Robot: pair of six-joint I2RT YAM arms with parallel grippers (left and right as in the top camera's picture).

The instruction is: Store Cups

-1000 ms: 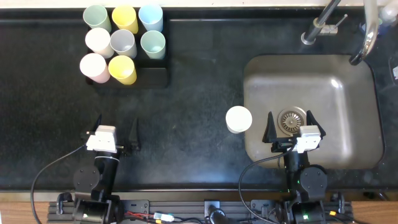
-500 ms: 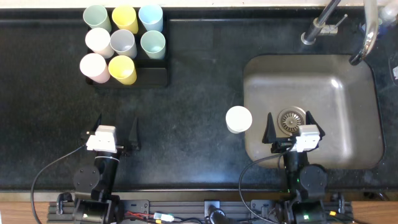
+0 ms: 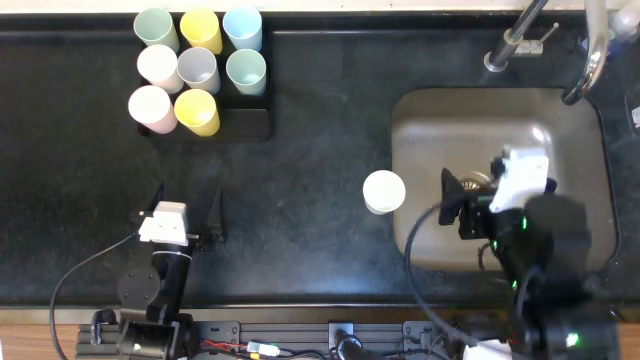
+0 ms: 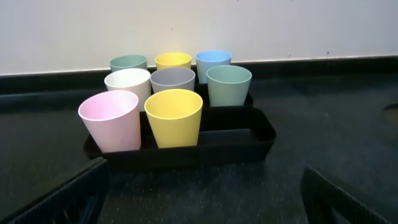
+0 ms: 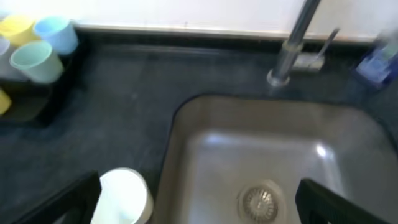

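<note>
Nearest us on the left, the left tool (image 3: 189, 202) sits low over the table (image 3: 300, 230) with its fingers wide apart and holding nothing, just where it was a second ago. On the right, things have changed. The right tool (image 5: 199, 186) has lifted off its rest spot by the near rim of the sink (image 3: 560, 130) and now hangs higher, over the basin. Its fingers are spread and empty, and it has tipped toward the left.

Just left of it stands the white cup (image 3: 384, 191), on the table beside the sink's left rim and untouched. We take this as the start of a reach for that cup, with nothing gripped yet.

Far off at the left, the black tray (image 3: 250, 125) holds eight cups (image 3: 198, 112) in rows. Its near right slot is bare, and we judge that is where the white cup belongs. At the far right, the tap (image 3: 515, 35) rises behind the sink.
</note>
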